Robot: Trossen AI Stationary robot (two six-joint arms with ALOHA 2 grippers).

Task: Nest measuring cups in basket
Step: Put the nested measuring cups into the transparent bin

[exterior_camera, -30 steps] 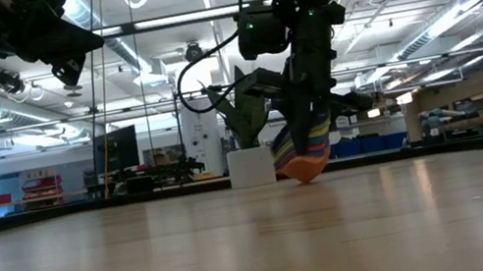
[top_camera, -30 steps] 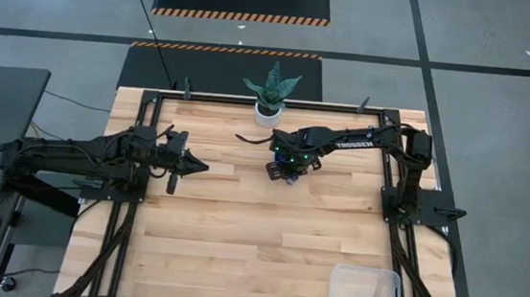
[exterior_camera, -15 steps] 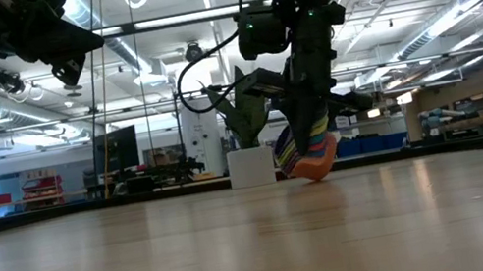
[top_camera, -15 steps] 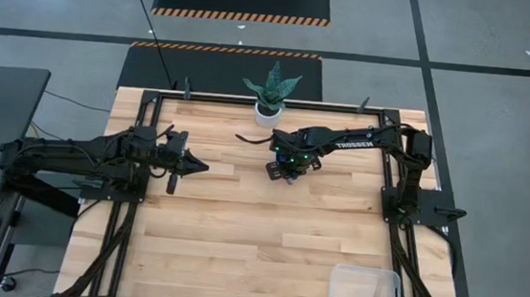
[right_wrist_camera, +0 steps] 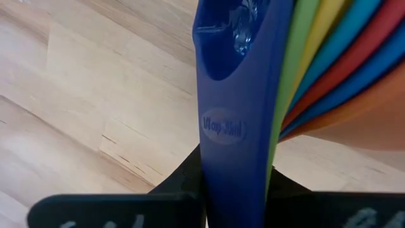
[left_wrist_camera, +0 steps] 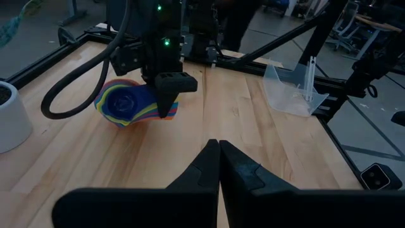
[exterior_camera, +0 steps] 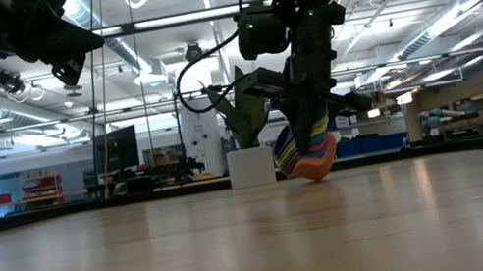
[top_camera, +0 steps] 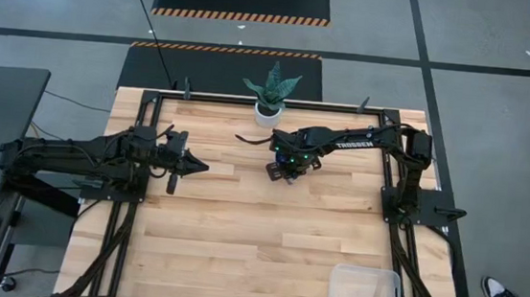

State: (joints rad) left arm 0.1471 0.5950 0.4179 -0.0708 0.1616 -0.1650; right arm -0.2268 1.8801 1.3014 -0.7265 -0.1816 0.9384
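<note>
The measuring cups (left_wrist_camera: 136, 106) sit nested in one stack, tipped on its side on the wooden counter (top_camera: 237, 242) toward the far edge, the orange outer cup touching the wood and the navy one innermost. In the right wrist view their flat handles (right_wrist_camera: 237, 126) fan out, the navy handle pinched between the right gripper (top_camera: 285, 172)'s fingers, which are narrowed onto it. That arm reaches in from the right side of the counter. The left gripper (top_camera: 198, 168) hovers over the counter's left part, well apart from the stack, fingers pressed together and holding nothing. The basket (top_camera: 365, 293) stands at the near right corner, far from the cups. Just beyond the stack, a white plant pot (top_camera: 267, 113) sits at the far edge.
</note>
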